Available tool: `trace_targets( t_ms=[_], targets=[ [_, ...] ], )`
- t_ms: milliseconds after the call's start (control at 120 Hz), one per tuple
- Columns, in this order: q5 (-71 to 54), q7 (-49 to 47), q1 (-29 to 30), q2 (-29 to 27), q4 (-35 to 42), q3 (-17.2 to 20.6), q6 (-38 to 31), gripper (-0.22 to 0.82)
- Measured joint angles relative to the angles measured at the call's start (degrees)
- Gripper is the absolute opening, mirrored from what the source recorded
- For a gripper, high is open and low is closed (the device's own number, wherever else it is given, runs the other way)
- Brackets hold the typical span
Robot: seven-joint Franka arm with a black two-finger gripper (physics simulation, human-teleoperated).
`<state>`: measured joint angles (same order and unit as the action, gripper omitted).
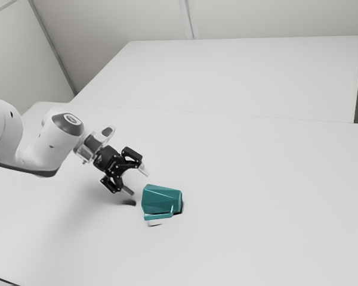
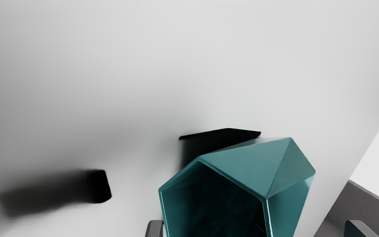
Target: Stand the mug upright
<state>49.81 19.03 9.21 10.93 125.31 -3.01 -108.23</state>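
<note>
Glossy teal faceted mug (image 1: pixel 161 200) on its side, well in from the white counter's (image 1: pixel 268 190) far edge; black two-finger claw (image 1: pixel 136 182) open at its mouth, probably to straddle it.

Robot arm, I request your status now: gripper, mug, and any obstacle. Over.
Gripper open, close to mug. Mug lying on its side, mouth toward gripper. No obstacle seen between them. Over.

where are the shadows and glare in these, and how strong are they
Wrist view: a black shadow beside the mug, its inside very dark, thin bright glints along its rim; another shadow, dark at one end, fades toward the other. Exterior view: a small dark shadow near the pincer, a broad faint one on the table.
</note>
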Motion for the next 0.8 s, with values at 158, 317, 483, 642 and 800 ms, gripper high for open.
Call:
trace_targets(
  t_ms=[158, 317, 483, 642, 800],
  targets=[
    [1.95, 2.38, -0.41, -0.09, 0.46, 0.74, -0.6, 0.6],
    [3.28, 4.16, -0.86, -0.05, 0.82, 2.29, -0.87, 0.6],
    [4.46, 5.56, -0.85, -0.01, 2.66, 2.66, -1.05, 0.6],
    [5.54, 6.56, -0.94, -0.08, 2.85, 3.57, -1.24, 0.6],
    [6.75, 7.3, -1.69, -0.09, 2.85, 4.03, -1.68, 0.6]
  ],
)
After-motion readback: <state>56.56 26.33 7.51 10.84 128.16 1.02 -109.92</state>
